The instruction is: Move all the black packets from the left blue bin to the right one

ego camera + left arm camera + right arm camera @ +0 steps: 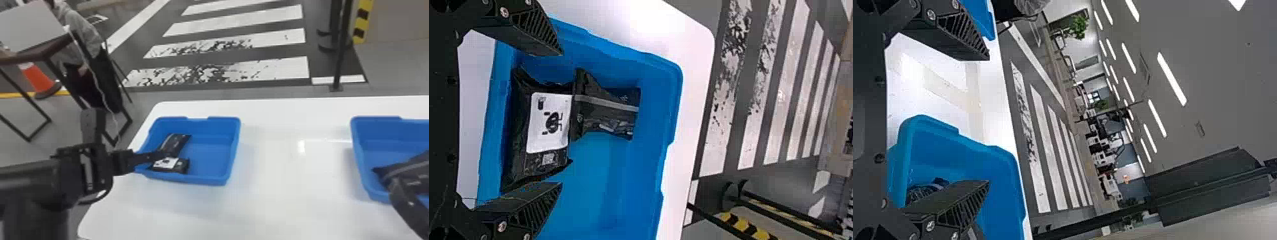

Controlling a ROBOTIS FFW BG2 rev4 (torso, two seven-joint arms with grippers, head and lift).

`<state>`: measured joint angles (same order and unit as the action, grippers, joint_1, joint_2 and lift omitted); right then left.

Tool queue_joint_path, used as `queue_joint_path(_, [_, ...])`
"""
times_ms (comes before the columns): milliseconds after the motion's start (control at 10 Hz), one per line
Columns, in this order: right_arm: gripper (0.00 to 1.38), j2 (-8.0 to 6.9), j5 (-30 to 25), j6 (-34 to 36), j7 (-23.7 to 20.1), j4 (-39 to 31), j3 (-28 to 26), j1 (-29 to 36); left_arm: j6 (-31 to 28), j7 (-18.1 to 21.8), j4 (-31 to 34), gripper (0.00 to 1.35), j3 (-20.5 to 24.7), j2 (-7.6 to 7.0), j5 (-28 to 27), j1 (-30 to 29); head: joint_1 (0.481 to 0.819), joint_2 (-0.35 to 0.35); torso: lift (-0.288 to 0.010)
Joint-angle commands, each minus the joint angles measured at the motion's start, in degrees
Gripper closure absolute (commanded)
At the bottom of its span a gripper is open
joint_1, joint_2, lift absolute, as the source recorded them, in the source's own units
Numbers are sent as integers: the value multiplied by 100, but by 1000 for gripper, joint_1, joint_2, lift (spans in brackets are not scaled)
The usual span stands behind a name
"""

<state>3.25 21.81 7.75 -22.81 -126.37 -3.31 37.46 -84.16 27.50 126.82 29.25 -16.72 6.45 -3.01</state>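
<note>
1. Two black packets are contained in the left blue bin (204,182): a labelled packet (549,122) on the side nearer the robot, and a narrower packet (606,112) just beyond it, the two met at their facing edges.
2. The labelled packet is laid with its long axis side to side in the head view; the narrower one is pointed away from the robot.
3. The left claw (561,119) is placed over this bin, much nearer to both packets than the right. The labelled packet is spanned lengthwise by its spread fingers, one end set by each; whether either end is touched cannot be told.
4. Nothing is gripped by the left claw. A turn across the packet's narrow width may be called for, since the soft pouch could be buckled by a squeeze on its ends.
5. The right claw (988,120) is held at the right blue bin (358,156), also wide apart and unloaded; a dark packet (411,169) is already seen inside that bin.
</note>
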Motion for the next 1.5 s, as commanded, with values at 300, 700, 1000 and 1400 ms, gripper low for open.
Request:
queue_joint_path(300, [151,0,47,110,-22,44,0,-20,-345,1,-1509,142,-480,-147,-177,1004,695,347,-185])
queue_joint_path(700, [151,-9,127,167,-57,101,0,-20,-429,1,-2367,203,-766,-191,-360,1412,695,341,-185])
queue_joint_path(1000, [153,-9,161,181,-66,129,-12,-20,-331,1,-2620,1067,-811,-209,-314,1440,695,336,-185])
queue_joint_path(1400, [153,-9,207,209,-101,143,-23,-20,-78,159,-1875,1205,-777,-235,52,1103,695,330,-185])
